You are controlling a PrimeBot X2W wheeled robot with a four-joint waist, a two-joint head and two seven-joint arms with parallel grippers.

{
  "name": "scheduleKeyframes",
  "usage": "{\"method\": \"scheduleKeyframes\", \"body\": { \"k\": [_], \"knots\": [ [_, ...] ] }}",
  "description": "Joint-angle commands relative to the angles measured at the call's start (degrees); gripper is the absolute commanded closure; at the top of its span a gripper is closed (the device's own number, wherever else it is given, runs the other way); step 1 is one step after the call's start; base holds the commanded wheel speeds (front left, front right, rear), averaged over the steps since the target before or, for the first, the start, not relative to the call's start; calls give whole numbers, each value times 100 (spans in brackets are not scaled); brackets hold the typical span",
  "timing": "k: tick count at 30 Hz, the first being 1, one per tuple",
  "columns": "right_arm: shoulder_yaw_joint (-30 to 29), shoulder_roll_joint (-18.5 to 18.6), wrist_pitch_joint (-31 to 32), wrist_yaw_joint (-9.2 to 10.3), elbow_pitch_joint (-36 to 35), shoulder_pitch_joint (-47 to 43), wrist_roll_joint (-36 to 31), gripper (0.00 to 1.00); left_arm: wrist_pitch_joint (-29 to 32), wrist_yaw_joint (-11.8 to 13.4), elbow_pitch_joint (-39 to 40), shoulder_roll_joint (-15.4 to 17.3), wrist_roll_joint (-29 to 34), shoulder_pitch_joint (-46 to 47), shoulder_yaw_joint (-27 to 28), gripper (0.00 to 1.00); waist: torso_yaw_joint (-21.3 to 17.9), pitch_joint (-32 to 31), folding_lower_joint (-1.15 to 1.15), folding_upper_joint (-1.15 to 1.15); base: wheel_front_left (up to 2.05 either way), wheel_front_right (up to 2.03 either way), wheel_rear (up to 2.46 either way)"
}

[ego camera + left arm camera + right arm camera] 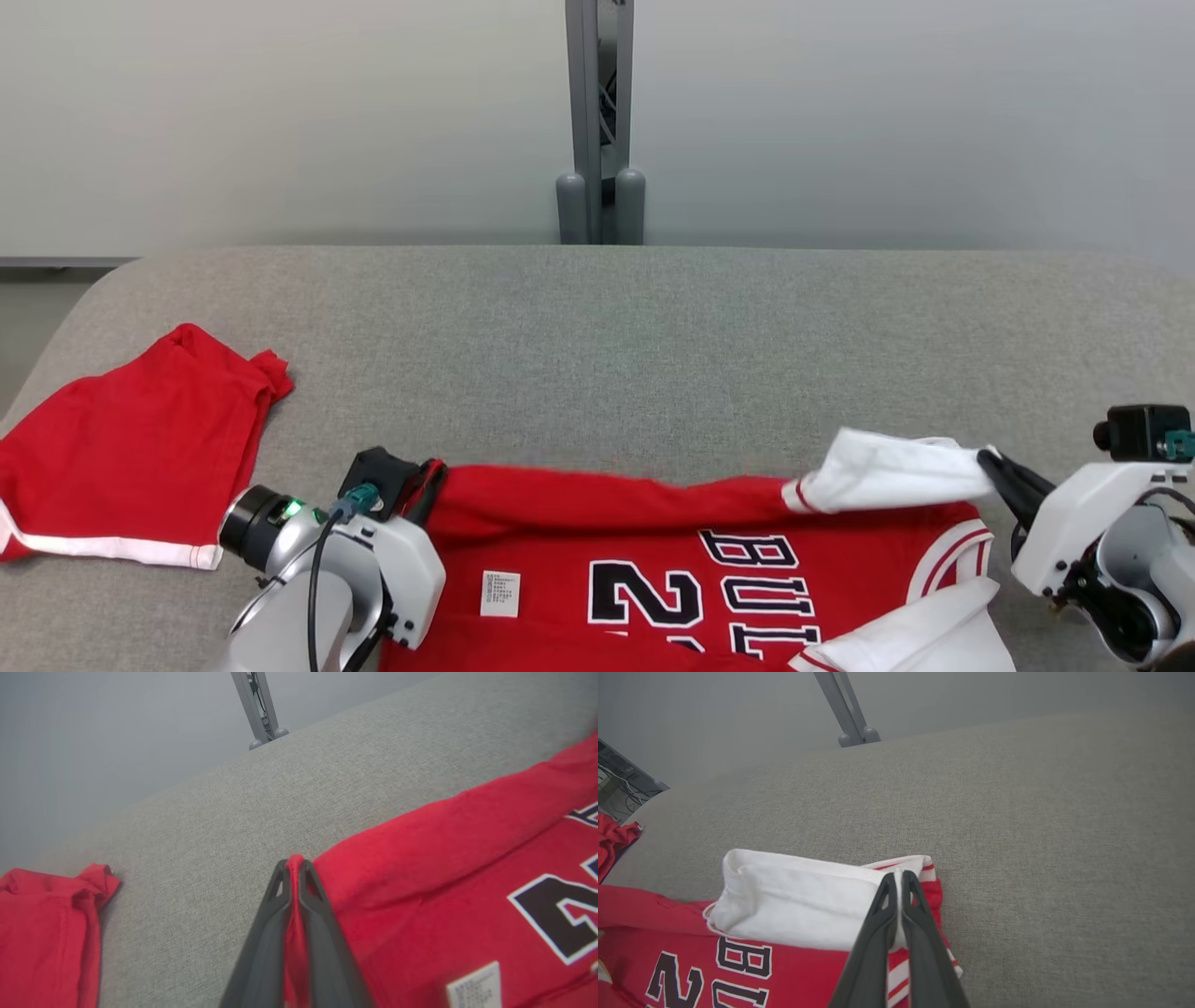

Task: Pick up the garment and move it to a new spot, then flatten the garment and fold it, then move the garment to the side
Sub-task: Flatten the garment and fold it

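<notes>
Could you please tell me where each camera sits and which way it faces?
Head view: on the robot's head, looking forward and down at the grey surface; both wrists show, left fingers and right fingers pinching the jersey.
Left wrist view: on the left wrist, looking along its shut fingers at the jersey's red corner.
Right wrist view: on the right wrist, looking along its shut fingers at the white sleeve.
Shared: all three show the jersey, the grey post and the red shorts.
</notes>
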State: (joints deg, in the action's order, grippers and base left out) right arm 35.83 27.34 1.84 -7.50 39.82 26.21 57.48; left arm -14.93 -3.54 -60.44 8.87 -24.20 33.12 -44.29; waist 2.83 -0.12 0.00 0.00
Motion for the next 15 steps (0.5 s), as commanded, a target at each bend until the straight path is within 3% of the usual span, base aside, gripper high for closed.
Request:
{"method": "scheduleKeyframes", "body": {
  "k": [1,15],
  "knots": [
    [-24,87,66,2,-122,-162,60,100,-24,-60,75,78,30,-120,-58,100,-9,-60,0,0,0,0,0],
    [-235,440,937,2,-1138,-883,186,100,539,-302,967,625,225,-620,-651,100,49,-143,0,0,0,0,0]
  ]
}}
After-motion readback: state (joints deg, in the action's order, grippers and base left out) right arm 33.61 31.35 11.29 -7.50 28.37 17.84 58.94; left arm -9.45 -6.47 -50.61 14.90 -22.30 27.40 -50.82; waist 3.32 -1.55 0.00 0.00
